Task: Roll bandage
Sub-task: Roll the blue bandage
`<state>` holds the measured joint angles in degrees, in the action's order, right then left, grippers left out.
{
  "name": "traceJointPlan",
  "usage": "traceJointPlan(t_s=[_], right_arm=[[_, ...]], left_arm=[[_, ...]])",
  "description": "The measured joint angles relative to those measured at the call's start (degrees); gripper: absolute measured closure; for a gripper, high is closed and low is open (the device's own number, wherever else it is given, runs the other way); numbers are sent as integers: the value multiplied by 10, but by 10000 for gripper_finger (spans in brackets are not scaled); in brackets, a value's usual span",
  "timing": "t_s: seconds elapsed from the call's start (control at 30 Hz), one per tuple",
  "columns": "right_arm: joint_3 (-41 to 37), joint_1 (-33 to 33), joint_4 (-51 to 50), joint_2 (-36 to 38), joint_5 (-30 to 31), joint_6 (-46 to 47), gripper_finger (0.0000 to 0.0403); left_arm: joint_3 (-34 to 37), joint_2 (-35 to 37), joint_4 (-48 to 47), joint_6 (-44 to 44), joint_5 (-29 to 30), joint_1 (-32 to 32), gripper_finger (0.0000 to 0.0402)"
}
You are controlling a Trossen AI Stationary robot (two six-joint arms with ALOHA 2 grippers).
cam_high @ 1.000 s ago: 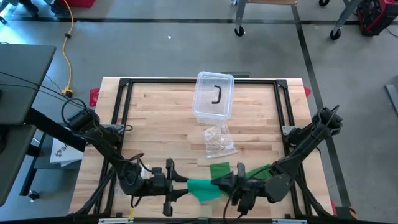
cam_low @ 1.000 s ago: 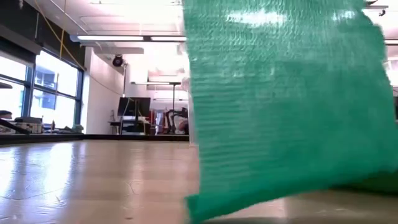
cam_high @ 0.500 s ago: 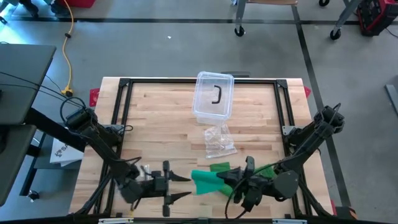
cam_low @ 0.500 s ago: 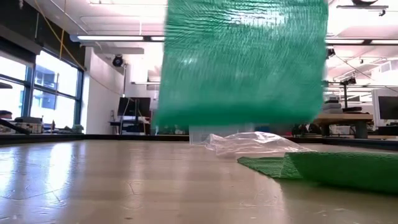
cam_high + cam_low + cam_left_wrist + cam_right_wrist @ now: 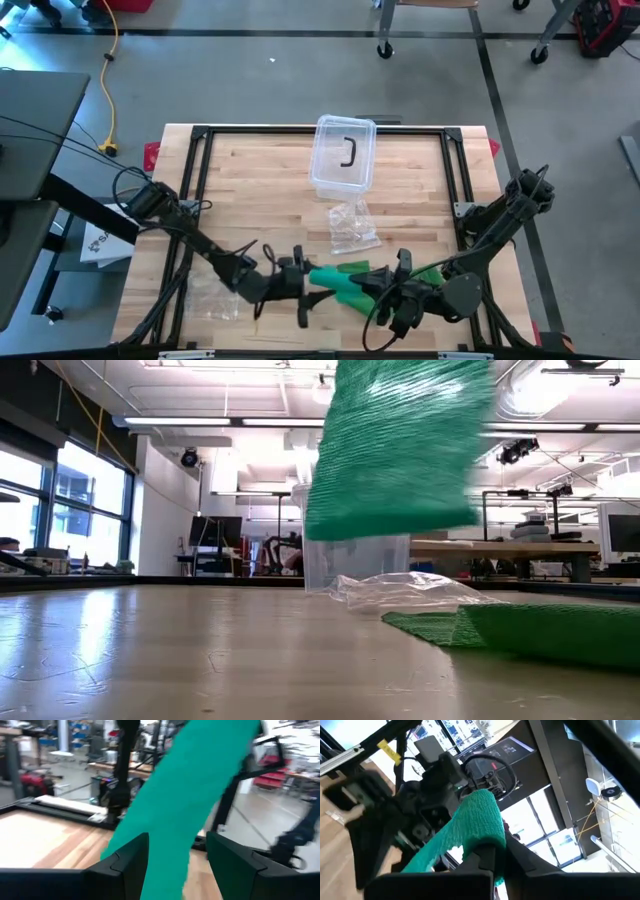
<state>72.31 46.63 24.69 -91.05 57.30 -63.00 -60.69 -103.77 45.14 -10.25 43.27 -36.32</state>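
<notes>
Here, near the front edge of the pale wooden butcher-block tabletop (image 5: pixel 250 190), both claws meet w/ the green stretchy woven bandage strip (image 5: pixel 335 282) between them.

Right claw (image 5: pixel 368 288): fingers pinched shut on one end of the bandage. In the right wrist view the fabric bunches up right above the clamped fingers (image 5: pixel 487 855) and trails away toward the other arm's dark body.

Left claw (image 5: pixel 312 295): jaws parted, not gripping. In the left wrist view the bandage hangs as a slanted band in the gap between the two dark fingers (image 5: pixel 127 862), apart from both as far as can be told. Whether it brushes either pad: can't tell.

Bandage is partly lifted off the tabletop. In the low view a loose flap (image 5: pixel 400 445) hangs in the air, and more of it lies flat on the wood to the right claw's side, another green part running back under the right arm.

Beyond the claws, toward the tabletop's middle: a crumpled clear plastic wrapper (image 5: pixel 353 226). Further past it, near the far edge, a clear plastic lidded box w/ a dark handle (image 5: pixel 344 155). Both well apart from the claws. A black metal frame (image 5: pixel 200 135) edges the tabletop.
</notes>
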Motion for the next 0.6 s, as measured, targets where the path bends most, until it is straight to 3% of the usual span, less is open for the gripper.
traceJointPlan(t_s=[0.2, 0.47, 0.6], right_arm=[[0, 14, 12, 1, 2, 1, 399], [0, 30, 9, 13, 58, 16, 399], [0, 27, -51, 28, 53, 80, 399]], left_arm=[[0, 1, -44, -2, 51, 8, 215], [0, 1, -131, -48, 15, -43, 218], [0, 1, -182, -74, 67, -66, 218]])
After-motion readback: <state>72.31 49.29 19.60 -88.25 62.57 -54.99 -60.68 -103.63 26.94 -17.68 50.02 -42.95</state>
